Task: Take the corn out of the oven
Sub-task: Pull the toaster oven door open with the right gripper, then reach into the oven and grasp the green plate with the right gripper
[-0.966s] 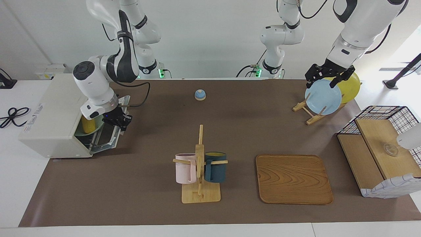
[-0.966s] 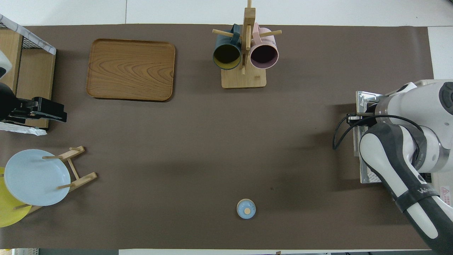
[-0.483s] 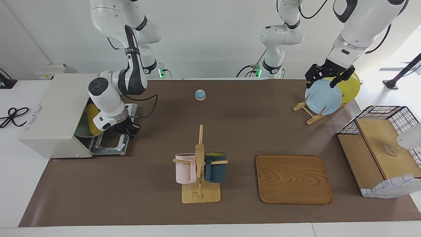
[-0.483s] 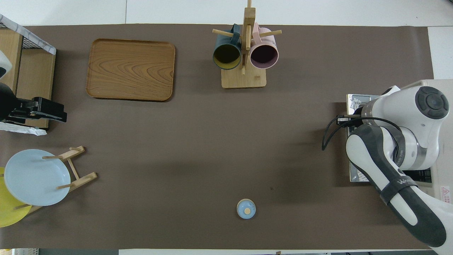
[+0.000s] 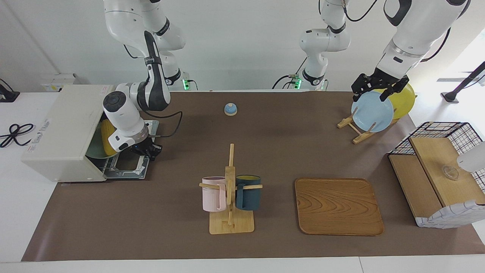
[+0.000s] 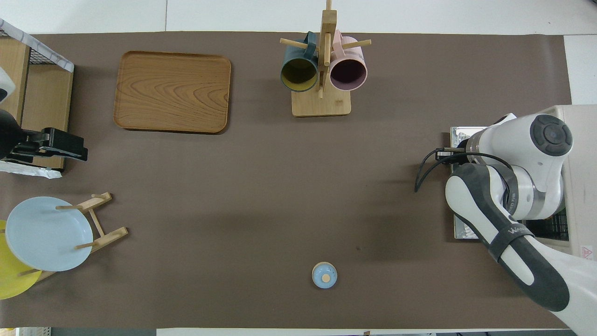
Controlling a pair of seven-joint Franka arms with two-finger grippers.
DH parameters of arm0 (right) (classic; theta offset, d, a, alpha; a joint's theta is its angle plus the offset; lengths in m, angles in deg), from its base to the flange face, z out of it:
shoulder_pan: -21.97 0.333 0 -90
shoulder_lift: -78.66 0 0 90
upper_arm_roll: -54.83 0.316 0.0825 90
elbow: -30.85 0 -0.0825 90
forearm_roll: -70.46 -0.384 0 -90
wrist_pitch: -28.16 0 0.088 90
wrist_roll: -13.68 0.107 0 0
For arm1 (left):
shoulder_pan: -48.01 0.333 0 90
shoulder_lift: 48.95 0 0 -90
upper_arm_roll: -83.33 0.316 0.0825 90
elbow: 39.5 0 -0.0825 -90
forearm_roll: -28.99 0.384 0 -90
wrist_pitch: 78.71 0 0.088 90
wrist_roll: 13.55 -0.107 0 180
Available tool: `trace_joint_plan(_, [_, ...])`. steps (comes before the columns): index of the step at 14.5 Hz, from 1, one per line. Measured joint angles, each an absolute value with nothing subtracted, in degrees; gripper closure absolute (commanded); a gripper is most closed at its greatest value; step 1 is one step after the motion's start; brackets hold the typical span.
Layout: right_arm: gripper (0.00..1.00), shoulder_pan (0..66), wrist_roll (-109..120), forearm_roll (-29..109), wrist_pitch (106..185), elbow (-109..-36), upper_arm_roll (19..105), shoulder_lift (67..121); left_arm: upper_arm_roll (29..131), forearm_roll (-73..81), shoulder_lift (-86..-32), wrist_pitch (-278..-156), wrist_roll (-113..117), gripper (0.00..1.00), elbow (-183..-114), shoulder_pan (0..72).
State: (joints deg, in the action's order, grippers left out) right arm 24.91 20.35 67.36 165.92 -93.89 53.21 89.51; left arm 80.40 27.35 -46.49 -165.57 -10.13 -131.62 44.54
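Observation:
The cream-white oven [image 5: 60, 129] stands at the right arm's end of the table, its door [image 5: 127, 167] folded down flat. Inside, the yellow corn [image 5: 107, 132] stands on a green plate [image 5: 94, 152], partly hidden by my right arm's wrist. My right gripper [image 5: 147, 150] is shut, low over the door's outer edge, with nothing visibly in it. In the overhead view the arm covers it, and only the oven top [image 6: 580, 140] and door corner [image 6: 459, 137] show. My left gripper [image 5: 373, 89] waits open, raised over the plate rack.
A mug rack [image 5: 230, 189] with a pink and a dark blue mug stands mid-table. Beside it lies a wooden tray [image 5: 338, 206]. A small blue knobbed lid [image 5: 230, 109] sits near the robots. A blue plate [image 5: 372, 112], a yellow plate [image 5: 403, 100] and a wire-and-wood shelf [image 5: 439, 170] are at the left arm's end.
My right gripper has moved down, and the door has swung down flat. More of the corn shows now. The left arm has not moved.

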Motion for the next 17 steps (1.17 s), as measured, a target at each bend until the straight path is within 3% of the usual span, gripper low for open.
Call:
trace_joint_plan(5, [1.00,26.60,21.51,67.04,163.83,-90.39,53.15,89.46,80.50,27.35,-46.49,-165.57,-10.13,0.00,-131.62,44.60])
trace_joint_plan(7, [0.68,26.61,21.50,67.06,157.36,-85.94,52.89,88.92,80.50,27.35,-46.49,-165.58,-10.13,0.00,-131.62,44.60])
trace_joint_plan(8, [0.64,26.58,21.50,67.40,154.43,-84.40,52.65,88.25,80.50,27.35,-46.49,-165.58,-10.13,0.00,-131.62,44.60])
trace_joint_plan(13, [0.65,20.67,20.54,73.74,144.38,-83.41,51.71,82.92,80.50,27.35,-46.49,-165.59,-10.13,0.00,-131.62,44.61])
trace_joint_plan(17, [0.73,17.08,18.91,73.88,145.32,-87.18,51.68,81.62,80.50,27.35,-46.49,-165.59,-10.13,0.00,-131.62,44.61])
